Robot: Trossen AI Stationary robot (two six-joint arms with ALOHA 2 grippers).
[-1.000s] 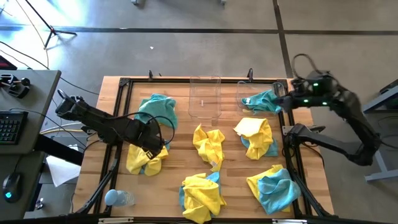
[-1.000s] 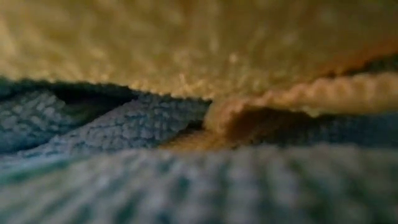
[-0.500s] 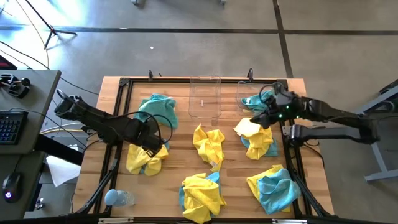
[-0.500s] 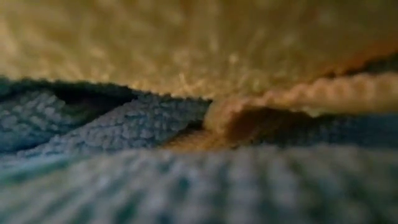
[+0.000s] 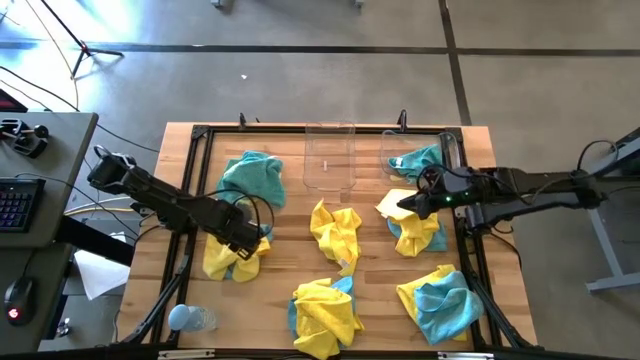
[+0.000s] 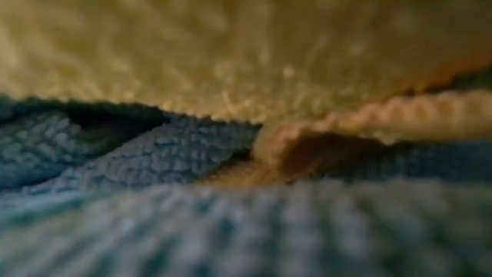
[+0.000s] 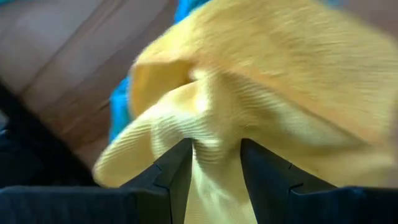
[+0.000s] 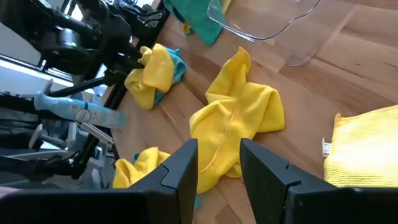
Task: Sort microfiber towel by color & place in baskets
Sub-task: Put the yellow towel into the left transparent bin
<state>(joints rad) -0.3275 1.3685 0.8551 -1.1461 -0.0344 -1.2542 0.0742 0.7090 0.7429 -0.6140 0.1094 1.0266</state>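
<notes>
Yellow and teal microfiber towels lie bunched about the wooden table. My left gripper [image 5: 240,238] points down, open, over the left pile of a yellow towel [image 5: 228,258] on a teal one; in the wrist view a raised yellow fold [image 7: 214,134] stands between its fingers. My right gripper [image 5: 404,204] hovers open and empty above a yellow towel [image 5: 408,205] at the right. Two clear baskets stand at the far edge: one [image 5: 328,155] bare, the other [image 5: 398,150] with a teal towel [image 5: 422,160]. My left gripper comes from above with its open fingers [image 7: 177,171] astride a raised fold [image 7: 214,134] of the yellow towel, which lies on the table. Whether the fingertips touch the cloth, I cannot tell.
Other towels lie around: a teal one [image 5: 252,175] at the far left, a yellow one [image 5: 338,232] in the middle, and mixed piles near the front [image 5: 325,315] and front right [image 5: 440,300]. A pale blue bottle [image 5: 188,318] lies at the front left. Cloth fills the low view.
My right gripper has swung from the far right corner beside the basket toward the table's middle and sunk, ending over the right yellow towel. My left gripper has come down onto the left pile and rolled a little. The teal towel stays at the right basket.
</notes>
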